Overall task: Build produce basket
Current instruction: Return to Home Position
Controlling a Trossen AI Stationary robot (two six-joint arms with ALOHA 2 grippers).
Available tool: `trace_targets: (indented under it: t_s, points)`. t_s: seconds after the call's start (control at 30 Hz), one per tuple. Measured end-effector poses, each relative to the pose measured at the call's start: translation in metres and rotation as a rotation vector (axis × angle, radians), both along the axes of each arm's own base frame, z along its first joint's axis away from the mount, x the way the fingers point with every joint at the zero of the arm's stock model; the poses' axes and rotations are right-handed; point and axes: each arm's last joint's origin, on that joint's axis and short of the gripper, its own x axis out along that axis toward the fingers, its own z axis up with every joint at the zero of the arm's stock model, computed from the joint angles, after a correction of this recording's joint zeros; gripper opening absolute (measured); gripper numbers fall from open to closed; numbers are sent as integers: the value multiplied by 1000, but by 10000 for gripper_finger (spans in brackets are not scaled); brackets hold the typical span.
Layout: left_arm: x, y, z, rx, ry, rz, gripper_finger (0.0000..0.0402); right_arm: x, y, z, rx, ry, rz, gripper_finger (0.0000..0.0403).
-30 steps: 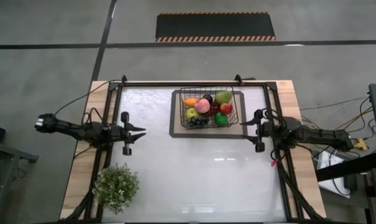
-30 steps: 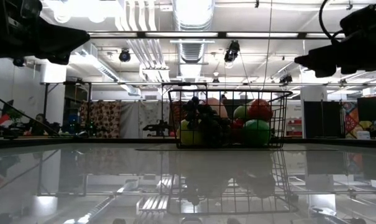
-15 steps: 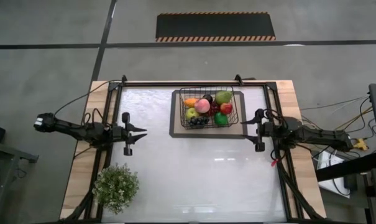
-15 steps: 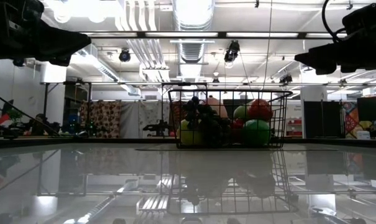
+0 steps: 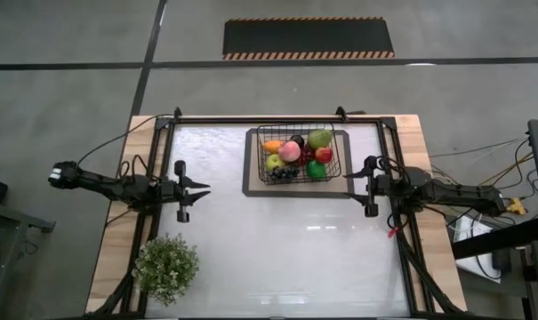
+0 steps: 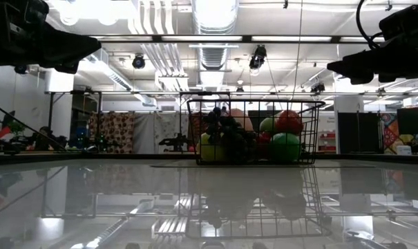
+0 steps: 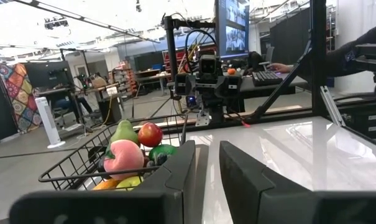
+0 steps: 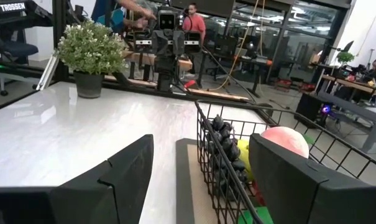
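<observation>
At the far middle of the glossy white surface point(image 5: 277, 258), a rectangular black wire-mesh basket point(image 5: 259, 156) is set on a flat dark rectangular mat point(image 5: 250, 182). Small toy fruits are heaped inside it, among them a pink peach point(image 5: 290, 151), a red apple point(image 5: 323, 155), an orange mango point(image 5: 272, 145) and a dark grape bunch point(image 5: 285, 174). The left gripper point(image 5: 204, 188) is held above the left side of the surface, well apart from the basket; its jaws are parted by only a narrow gap and nothing is held between them. The right gripper point(image 5: 350, 181) is held near the basket's right side, clear of the wire; its jaws are partly open and hold nothing, and the basket is seen just ahead of them. A bushy green potted plant point(image 5: 166, 267) is placed at the near left corner.
</observation>
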Motion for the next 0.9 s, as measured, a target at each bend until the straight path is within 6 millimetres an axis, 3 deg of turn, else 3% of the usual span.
trace_targets:
  t_s: [0.9]
  points:
    - [0,0,0,0,0,0,56,0,0,0,1,1,-1,255]
